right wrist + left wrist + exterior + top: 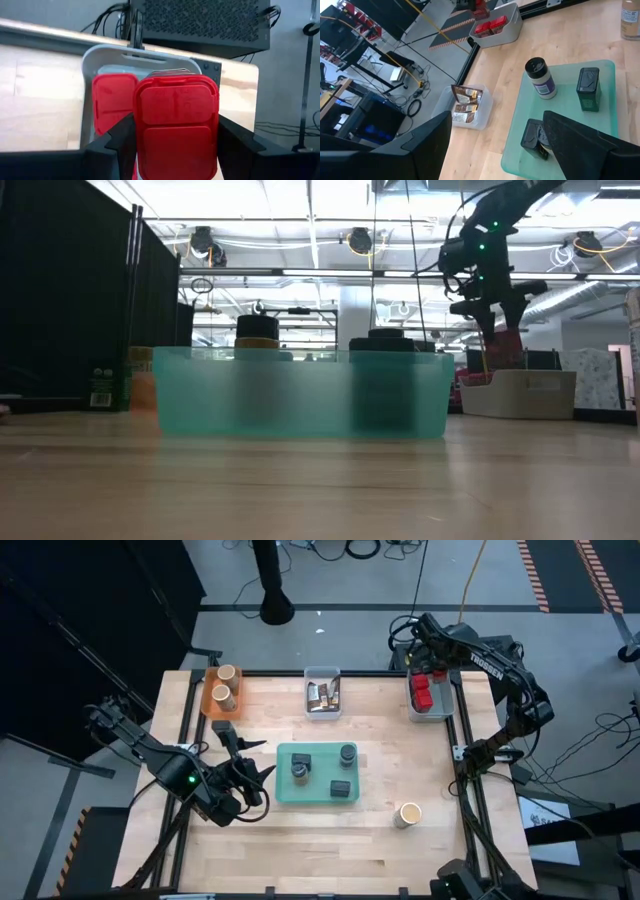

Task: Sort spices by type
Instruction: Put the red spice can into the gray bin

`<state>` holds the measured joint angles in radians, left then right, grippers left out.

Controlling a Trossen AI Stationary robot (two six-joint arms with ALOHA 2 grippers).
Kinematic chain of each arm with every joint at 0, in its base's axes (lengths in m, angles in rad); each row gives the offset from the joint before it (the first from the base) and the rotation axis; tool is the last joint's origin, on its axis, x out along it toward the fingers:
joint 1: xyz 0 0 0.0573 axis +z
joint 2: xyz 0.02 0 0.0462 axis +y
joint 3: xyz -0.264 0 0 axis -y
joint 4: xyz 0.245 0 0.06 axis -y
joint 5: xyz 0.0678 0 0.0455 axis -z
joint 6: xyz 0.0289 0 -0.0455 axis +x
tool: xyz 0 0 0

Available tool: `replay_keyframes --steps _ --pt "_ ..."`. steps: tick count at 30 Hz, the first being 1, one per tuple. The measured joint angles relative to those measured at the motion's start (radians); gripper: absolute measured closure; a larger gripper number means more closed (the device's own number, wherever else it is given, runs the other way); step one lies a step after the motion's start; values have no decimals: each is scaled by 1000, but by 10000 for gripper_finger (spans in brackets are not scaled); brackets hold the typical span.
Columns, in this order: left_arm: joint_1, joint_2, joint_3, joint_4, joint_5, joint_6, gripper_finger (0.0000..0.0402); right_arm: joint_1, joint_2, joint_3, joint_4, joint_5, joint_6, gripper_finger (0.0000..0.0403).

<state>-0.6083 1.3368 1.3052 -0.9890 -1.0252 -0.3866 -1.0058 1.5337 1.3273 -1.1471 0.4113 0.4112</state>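
My right gripper (pixel 176 150) is over the white bin (pixel 430 712) at the table's far right corner, shut on a red cube (pixel 175 122). More red cubes (pixel 112 102) lie in that bin. My left gripper (pixel 262 758) hovers open at the left edge of the teal tray (pixel 318 795). On the tray stand a dark-capped jar (pixel 540 77), two dark grey blocks (pixel 588 89) and another dark jar (pixel 535 137). One tan round jar (pixel 408 815) stands on the table near the tray's right side. My right gripper pinches the red cube by its two opposite side faces (pixel 212 125), one finger (pixel 120 142) on each side. The fingers point down from above. The cube is upright between them above the white bin (pixel 520 392); whether it touches what is in the bin, I cannot tell.
An orange bin (pixel 212 705) at the far left holds two tan jars (pixel 225 682). A clear bin (pixel 322 712) at the far middle holds printed packets (pixel 465 102). Bare wood lies along the table's near edge and between the tray and the white bin.
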Motion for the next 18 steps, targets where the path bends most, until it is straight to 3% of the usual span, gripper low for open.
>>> replay_keyframes --steps 18 --pt "-1 0 0 3 23 -2 88 -5 -24 5 18 -88 -4 212"
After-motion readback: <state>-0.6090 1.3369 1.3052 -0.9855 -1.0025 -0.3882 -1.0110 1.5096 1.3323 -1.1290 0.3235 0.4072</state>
